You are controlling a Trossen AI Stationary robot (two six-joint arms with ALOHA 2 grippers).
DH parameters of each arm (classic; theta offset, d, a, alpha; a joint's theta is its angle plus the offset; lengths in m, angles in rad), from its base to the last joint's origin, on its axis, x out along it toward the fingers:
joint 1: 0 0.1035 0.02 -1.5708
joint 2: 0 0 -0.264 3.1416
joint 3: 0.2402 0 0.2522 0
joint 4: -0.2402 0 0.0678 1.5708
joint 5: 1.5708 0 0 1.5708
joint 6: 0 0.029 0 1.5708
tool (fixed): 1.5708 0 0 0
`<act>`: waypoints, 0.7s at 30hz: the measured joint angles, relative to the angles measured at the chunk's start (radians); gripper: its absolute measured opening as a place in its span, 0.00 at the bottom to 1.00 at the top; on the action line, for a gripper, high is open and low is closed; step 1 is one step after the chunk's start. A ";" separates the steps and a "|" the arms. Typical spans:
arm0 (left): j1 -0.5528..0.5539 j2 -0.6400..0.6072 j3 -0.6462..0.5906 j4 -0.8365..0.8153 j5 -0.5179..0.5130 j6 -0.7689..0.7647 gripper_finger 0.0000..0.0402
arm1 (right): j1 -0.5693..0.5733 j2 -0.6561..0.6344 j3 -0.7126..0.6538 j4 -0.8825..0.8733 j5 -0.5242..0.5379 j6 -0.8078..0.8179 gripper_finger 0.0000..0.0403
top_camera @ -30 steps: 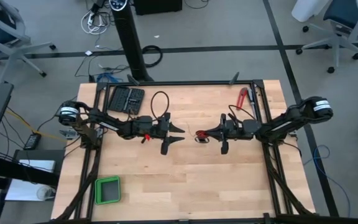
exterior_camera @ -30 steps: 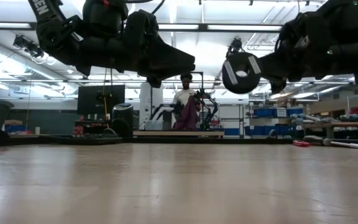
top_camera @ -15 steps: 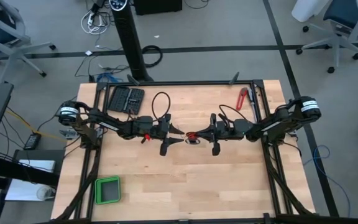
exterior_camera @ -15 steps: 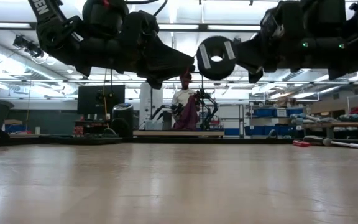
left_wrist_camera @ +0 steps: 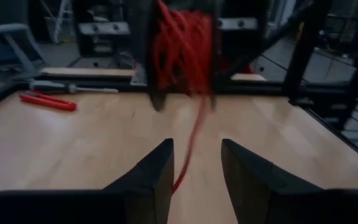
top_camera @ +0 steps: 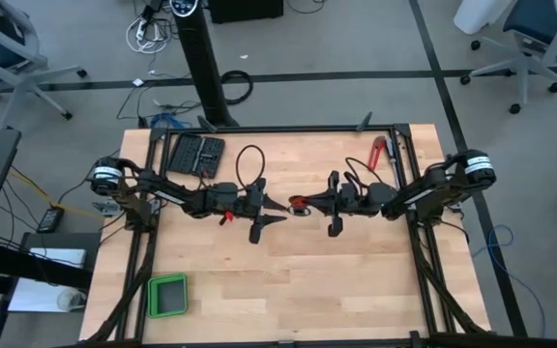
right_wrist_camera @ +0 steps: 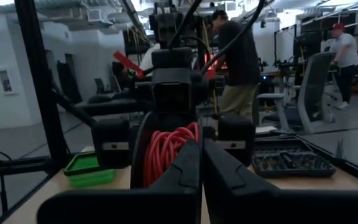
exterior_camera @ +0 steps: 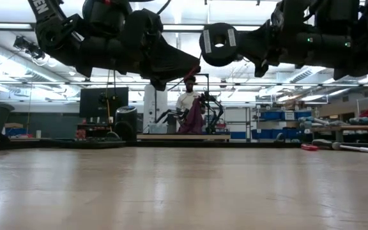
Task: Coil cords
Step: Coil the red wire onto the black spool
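The red cord is wound into a coil between the dark side plates of a black ring-shaped reel. The reel hangs over the table's middle at the tip of my right gripper, which is shut. My left gripper stands open just to the left of it, facing it. In the left wrist view the coil fills the top. A loose strand runs down from it and passes between my left gripper's fingers; I cannot tell whether it touches them. My right gripper has the reel with the red coil at the free ends of its shut fingers. They come at it about level from the table's right. The reel is lifted clear of the table. The fingers themselves hide which part of it they have.
A red-handled tool lies at the far right, a black tool case at the far left and a green tray at the near left corner. Bare wood lies on the near side of both grippers. People stand in the room beyond.
My right gripper has carried the reel toward the table's left, up to my left gripper, rising a little and tipping its fingers upward. It has stayed shut. The reel now hangs right in front of my left gripper's fingers.
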 joint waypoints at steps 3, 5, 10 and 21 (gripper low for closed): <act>0.000 0.000 0.000 0.021 -0.029 -0.001 0.34 | 0.004 0.021 0.008 0.011 0.000 0.002 0.01; 0.000 0.000 0.000 0.033 -0.039 -0.003 0.34 | 0.009 0.032 0.018 0.013 0.005 0.002 0.01; -0.009 0.001 0.001 0.032 -0.058 -0.003 0.34 | 0.011 0.067 0.062 0.027 0.008 0.000 0.01; -0.026 0.001 0.000 0.035 -0.061 -0.002 0.34 | 0.028 0.122 0.081 0.138 0.063 -0.041 0.01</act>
